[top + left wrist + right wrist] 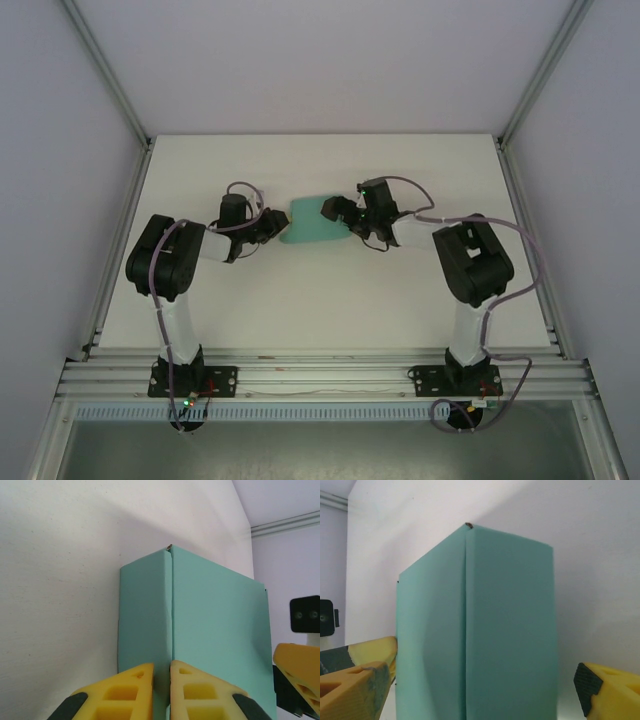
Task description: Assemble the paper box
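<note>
One paper box [312,224], two grippers [277,228] [331,210]

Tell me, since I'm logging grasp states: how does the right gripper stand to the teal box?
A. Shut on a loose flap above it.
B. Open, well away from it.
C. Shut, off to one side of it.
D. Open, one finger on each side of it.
D: in the right wrist view the right gripper is open, its fingers wide apart with the paper box standing between them.
</note>
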